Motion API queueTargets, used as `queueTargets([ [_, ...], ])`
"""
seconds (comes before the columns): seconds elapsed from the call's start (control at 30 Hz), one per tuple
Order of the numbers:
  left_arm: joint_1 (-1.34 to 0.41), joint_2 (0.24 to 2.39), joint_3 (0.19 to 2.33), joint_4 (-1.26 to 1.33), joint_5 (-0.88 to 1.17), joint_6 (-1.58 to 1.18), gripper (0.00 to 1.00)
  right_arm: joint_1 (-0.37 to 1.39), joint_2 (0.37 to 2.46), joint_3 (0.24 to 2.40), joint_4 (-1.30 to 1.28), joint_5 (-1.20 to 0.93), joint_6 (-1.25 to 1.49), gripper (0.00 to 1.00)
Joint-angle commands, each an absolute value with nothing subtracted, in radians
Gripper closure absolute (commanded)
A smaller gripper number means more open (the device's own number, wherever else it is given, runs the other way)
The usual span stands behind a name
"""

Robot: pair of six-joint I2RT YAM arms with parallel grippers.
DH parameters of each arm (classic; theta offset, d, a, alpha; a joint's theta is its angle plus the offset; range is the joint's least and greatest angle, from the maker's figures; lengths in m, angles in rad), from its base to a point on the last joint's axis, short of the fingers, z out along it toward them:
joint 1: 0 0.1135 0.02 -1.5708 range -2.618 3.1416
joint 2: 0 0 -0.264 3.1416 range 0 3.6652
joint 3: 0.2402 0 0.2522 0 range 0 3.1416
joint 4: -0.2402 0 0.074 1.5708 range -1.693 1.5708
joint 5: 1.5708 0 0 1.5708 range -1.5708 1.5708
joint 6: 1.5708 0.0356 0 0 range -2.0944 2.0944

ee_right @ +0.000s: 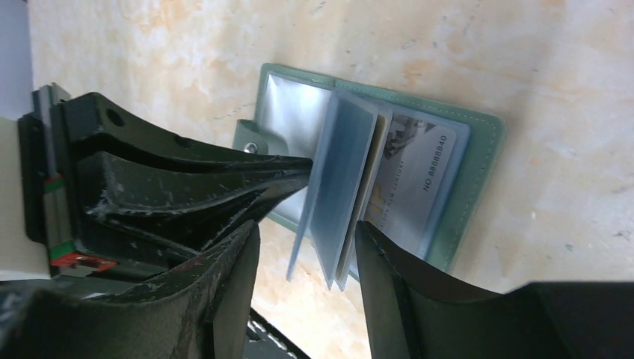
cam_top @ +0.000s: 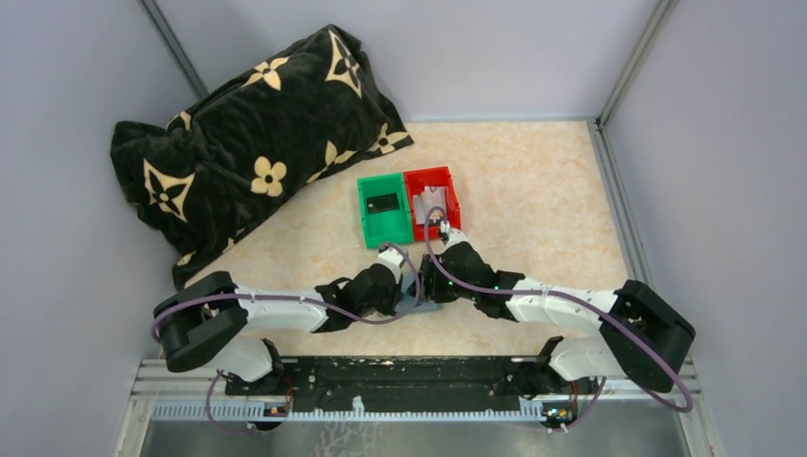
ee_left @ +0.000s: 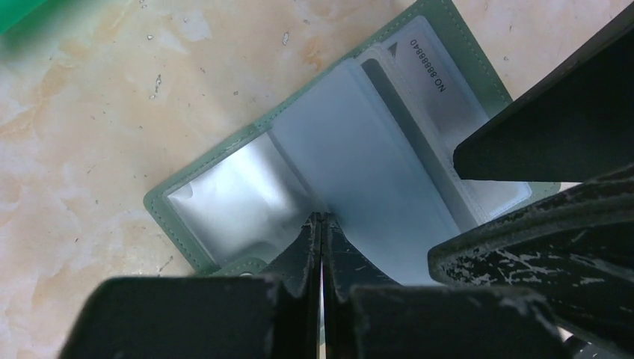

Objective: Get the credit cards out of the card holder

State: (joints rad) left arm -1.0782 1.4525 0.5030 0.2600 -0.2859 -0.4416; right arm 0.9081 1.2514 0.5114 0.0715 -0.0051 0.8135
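From where I'm driving, a green bin (cam_top: 381,180) sits just beyond my left gripper (cam_top: 411,286). A red bin (cam_top: 430,173) touches its right side, straight ahead of my right gripper (cam_top: 430,284). Well off to the left of both and further back, a black plush pillow (cam_top: 252,143) with cream flower and star motifs lies slanted. The tabletop (cam_top: 533,190) is beige and marbled, with grey walls (cam_top: 723,143) around it.

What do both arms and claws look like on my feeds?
The left arm and right arm have white links, bulky black joints and looping purple cables. The left claw and right claw have matte black tapered fingers scuffed with pale scratches.
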Motion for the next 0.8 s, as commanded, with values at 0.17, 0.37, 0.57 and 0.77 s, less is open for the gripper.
queueTargets([
  [0.17, -1.081, 1.426, 0.473, 0.224, -0.273, -0.455, 0.99, 0.924, 1.313, 0.592, 0.225, -0.092, 0.838, 0.50],
  [0.37, -1.081, 1.365, 0.456, 0.200, -0.280, -0.460, 0.95, 0.936, 1.372, 0.624, 0.239, -0.103, 0.833, 0.50],
  [0.57, -1.080, 1.227, 0.433, 0.121, -0.306, -0.466, 0.80, 0.959, 1.419, 0.648, 0.276, -0.109, 0.835, 0.50],
  [0.77, -1.081, 1.168, 0.403, 0.071, -0.325, -0.480, 0.73, 0.973, 1.465, 0.687, 0.301, -0.131, 0.838, 0.50],
])
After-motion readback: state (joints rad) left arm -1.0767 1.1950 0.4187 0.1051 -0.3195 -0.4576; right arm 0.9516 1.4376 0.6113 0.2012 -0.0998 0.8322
